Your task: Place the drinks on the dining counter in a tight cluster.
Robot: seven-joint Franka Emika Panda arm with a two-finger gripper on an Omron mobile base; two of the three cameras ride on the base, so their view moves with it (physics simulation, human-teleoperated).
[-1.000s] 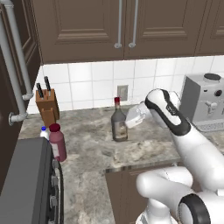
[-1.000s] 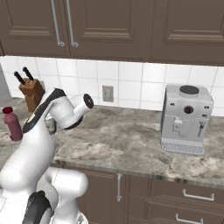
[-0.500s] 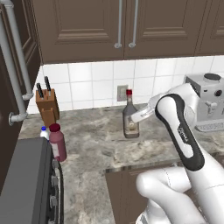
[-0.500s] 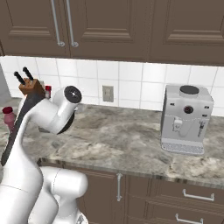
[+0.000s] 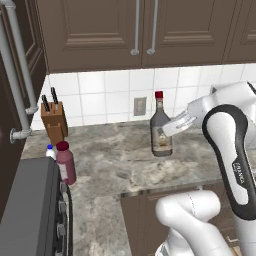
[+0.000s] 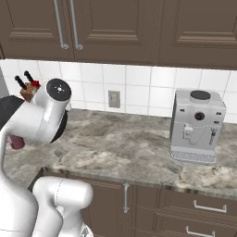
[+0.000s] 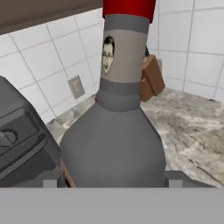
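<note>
A grey-brown glass bottle (image 5: 161, 131) with a red cap stands upright in the air just over the dining counter (image 5: 115, 160), left of the white arm. My gripper (image 5: 172, 127) is shut on its body from the right. In the hand view this bottle (image 7: 114, 131) is seen up close, with my gripper (image 7: 113, 179) around its wide lower part and a fingertip (image 7: 50, 179) on either flank. A taller maroon bottle (image 5: 65, 162) and a small white bottle (image 5: 50, 151) with a blue cap stand together at the counter's left end, beside the stove.
A wooden knife block (image 5: 54, 122) stands against the tiled wall at the left. A dark stove (image 5: 30, 210) borders the counter's left end. A silver coffee machine (image 6: 196, 125) sits far right on the counter (image 6: 125, 143). Dark cabinets hang overhead.
The arm has carried the red-capped bottle to the right and a little higher, away from the other two bottles. Those two have stayed put.
</note>
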